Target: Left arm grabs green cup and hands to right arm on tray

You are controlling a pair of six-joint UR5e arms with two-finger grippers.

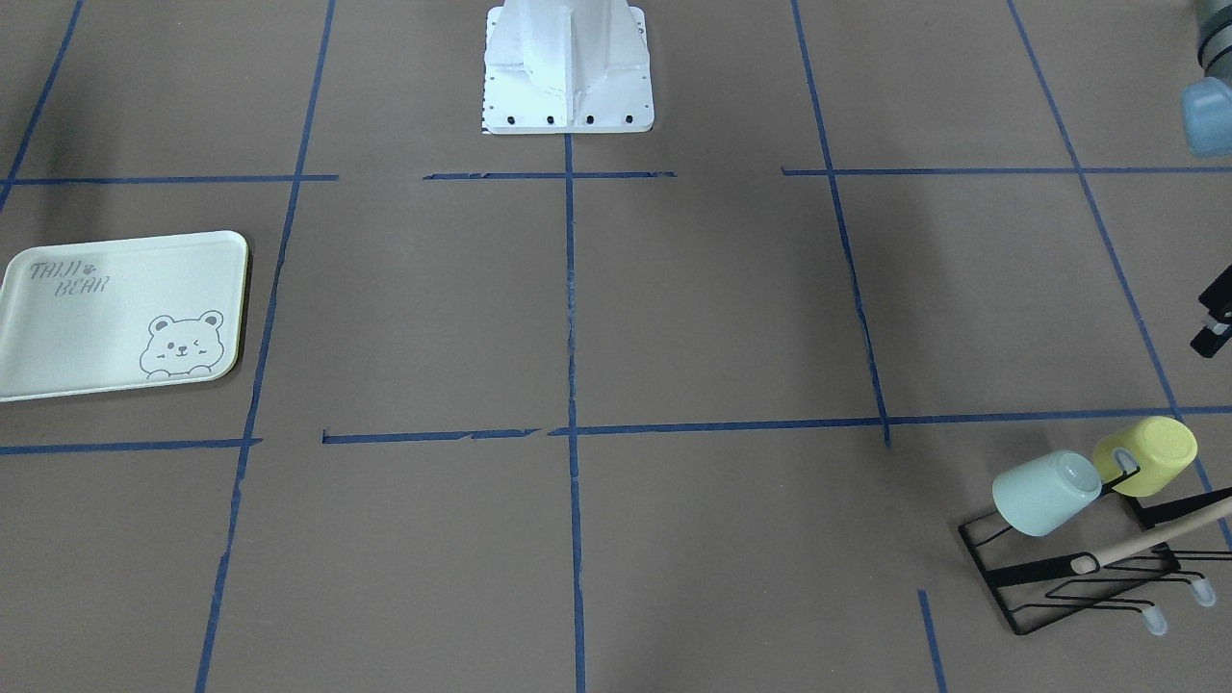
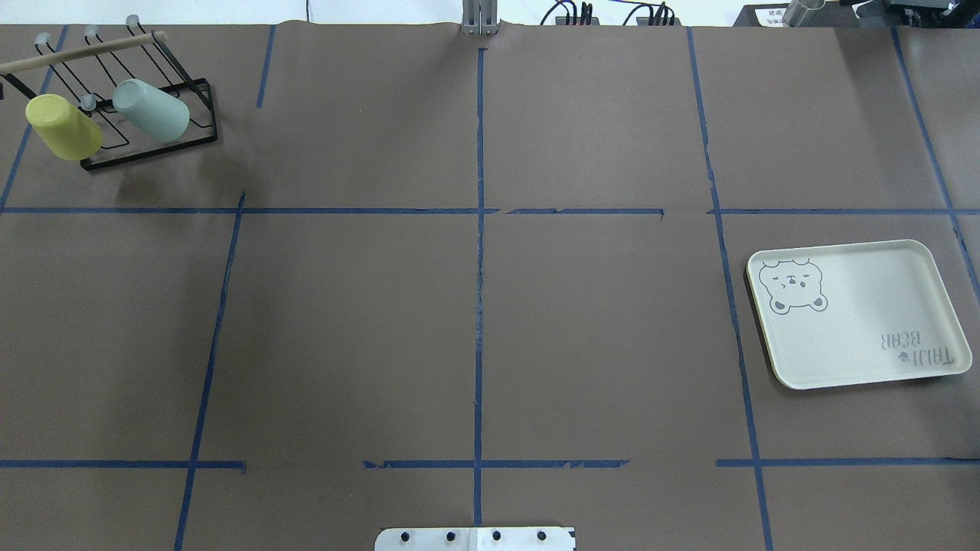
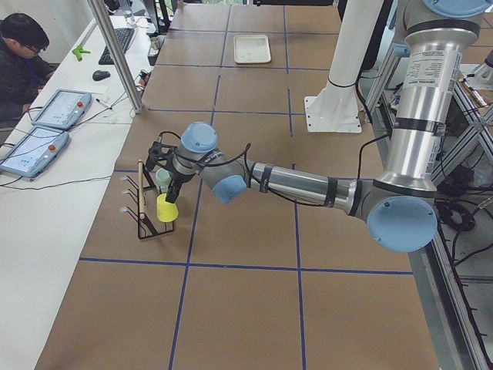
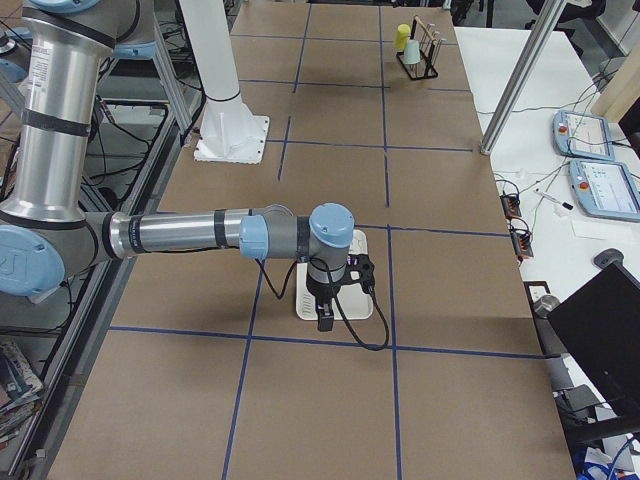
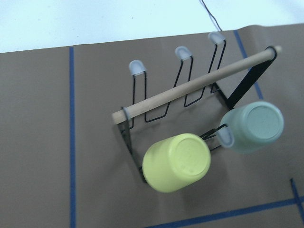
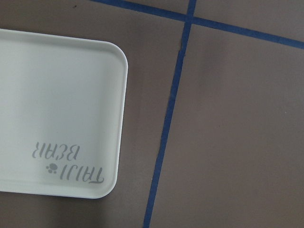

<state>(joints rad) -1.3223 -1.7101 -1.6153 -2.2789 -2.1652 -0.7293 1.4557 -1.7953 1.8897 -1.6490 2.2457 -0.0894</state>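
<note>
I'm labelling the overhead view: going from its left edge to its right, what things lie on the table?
In order: yellow-green plastic cup → pale mint-green plastic tumbler → white metal base plate → pale cream-green rectangular bear tray.

A yellow cup [image 5: 176, 162] sits tilted on a peg of a black wire rack [image 1: 1039, 568] topped by a wooden rod [image 5: 190, 87], near a corner of the brown bench [image 2: 344, 329], which is gridded with blue tape [image 2: 479, 306]. A person [image 3: 19, 62] sits at a side desk beside two tablets [image 3: 62, 108].

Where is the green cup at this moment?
In the overhead view, the green cup sits on the black wire rack at the far left corner, just right of the yellow cup.
</note>
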